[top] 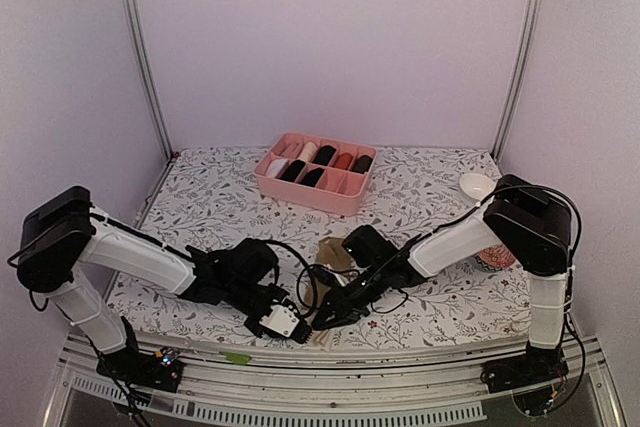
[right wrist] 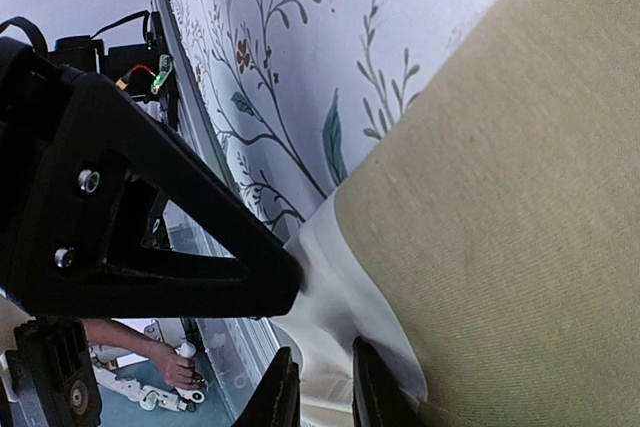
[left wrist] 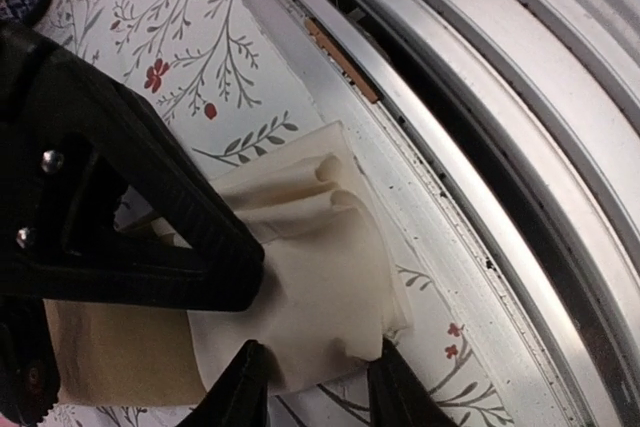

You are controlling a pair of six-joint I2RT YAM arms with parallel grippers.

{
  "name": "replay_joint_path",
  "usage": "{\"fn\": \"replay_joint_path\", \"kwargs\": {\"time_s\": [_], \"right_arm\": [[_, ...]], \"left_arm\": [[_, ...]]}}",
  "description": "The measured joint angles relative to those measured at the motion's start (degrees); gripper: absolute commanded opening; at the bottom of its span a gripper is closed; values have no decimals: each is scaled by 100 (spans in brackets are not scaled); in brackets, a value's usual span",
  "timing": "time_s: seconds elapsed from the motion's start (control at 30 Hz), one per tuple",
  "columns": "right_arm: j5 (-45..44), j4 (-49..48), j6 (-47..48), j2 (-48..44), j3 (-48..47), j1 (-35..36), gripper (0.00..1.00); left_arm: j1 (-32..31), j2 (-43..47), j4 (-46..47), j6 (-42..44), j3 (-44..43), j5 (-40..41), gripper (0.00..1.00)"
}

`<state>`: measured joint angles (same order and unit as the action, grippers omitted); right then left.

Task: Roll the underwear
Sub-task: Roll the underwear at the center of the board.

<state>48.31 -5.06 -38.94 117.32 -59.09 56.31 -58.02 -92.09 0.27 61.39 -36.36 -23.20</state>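
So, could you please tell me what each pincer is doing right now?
Left pincer: closing on the underwear, at its cream edge.
Right pincer: closed on the underwear.

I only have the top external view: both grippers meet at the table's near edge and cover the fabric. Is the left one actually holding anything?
Observer: Not yet, the left wrist view shows the left gripper closing on a bunched cream fold of the underwear.
Reviewer: And the right one?
Observer: The right gripper is shut on the cream hem, where it borders the olive panel.
Reviewer: How near the edge?
Observer: The cream fold reaches the metal rail.
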Motion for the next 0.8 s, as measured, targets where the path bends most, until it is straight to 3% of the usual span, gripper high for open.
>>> {"fn": "replay_joint_path", "kwargs": {"time_s": [0.3,0.5,0.8], "right_arm": [[35,44,236,0,31,-50,21],[-166,378,463,-313,122,-66,34],[-1453,581,763,-2277,1134,-210,51]], "left_arm": [[-52,-168,-136,186,-155,-109,0],[-52,-68,-664,151,-334,-501,0],[584,-476,-2131,-280,-1626,-1939,0]]}}
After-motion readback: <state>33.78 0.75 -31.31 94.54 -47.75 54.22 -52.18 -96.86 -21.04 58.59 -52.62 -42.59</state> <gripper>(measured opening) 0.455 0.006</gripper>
